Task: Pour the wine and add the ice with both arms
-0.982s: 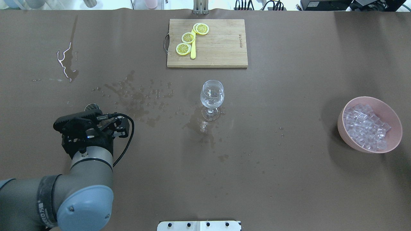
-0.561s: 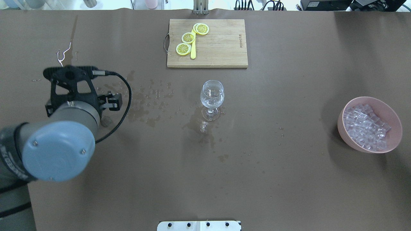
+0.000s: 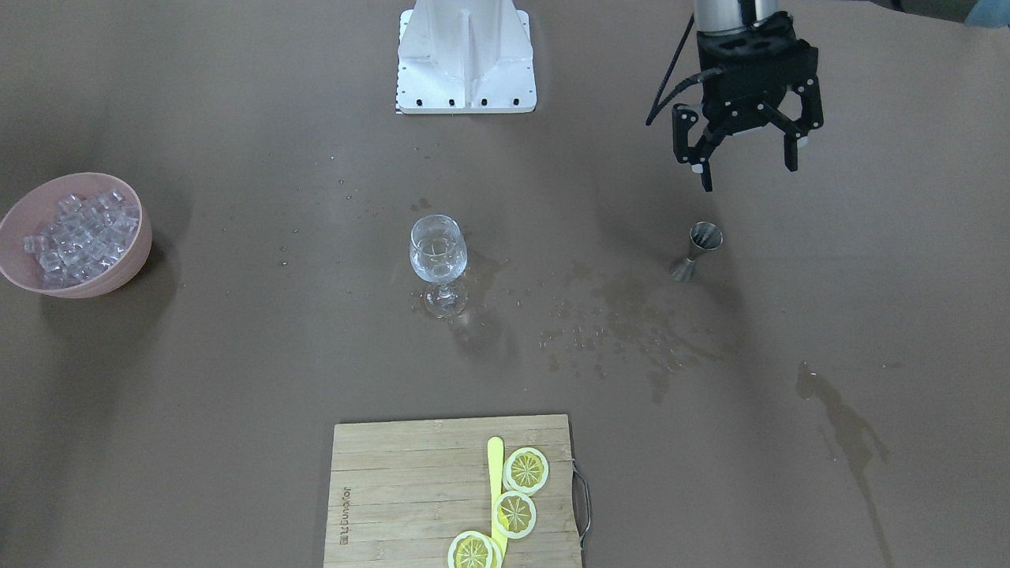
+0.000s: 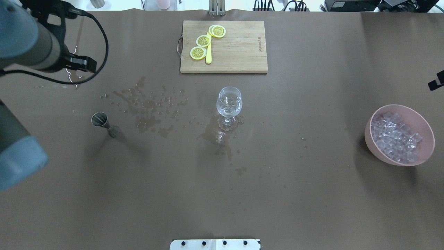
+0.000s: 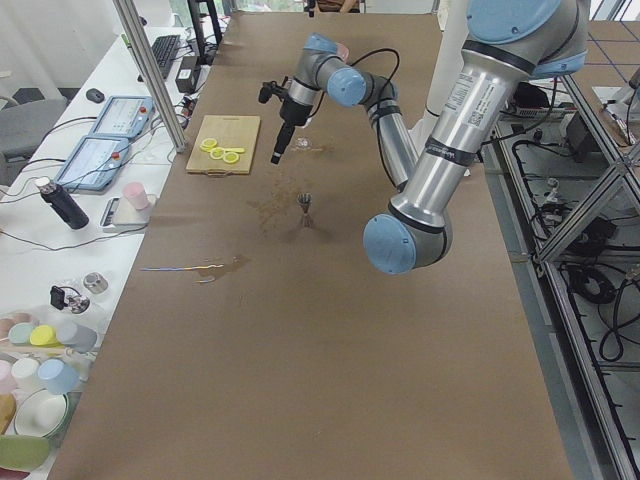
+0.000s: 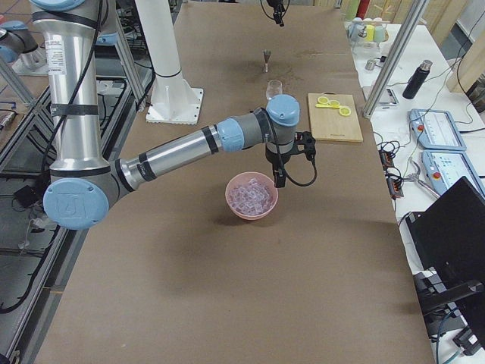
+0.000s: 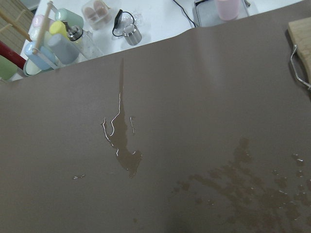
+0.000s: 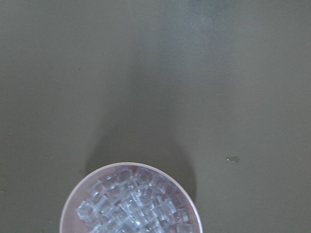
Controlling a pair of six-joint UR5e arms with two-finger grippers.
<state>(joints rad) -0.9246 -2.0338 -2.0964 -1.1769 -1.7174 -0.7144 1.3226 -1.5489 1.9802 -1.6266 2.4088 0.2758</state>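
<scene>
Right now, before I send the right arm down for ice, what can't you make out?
- Right gripper: small in the exterior right view, a sliver at the overhead's right edge; open or shut, cannot tell.
- Pink bowl and ice: cut by the right wrist view's bottom edge.
- Jigger: too small to see whether it holds liquid.
- Left gripper: partly hidden behind its own arm overhead; the front-facing view shows it open.

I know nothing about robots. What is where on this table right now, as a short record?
left gripper: open, empty, raised
right gripper: near the pink bowl; open or shut unclear
jigger: upright, standing alone
wine glass: upright, in the middle
ice: heaped in the pink bowl
lemon slices: on the cutting board
spills: wet patches between jigger and wine glass
</scene>
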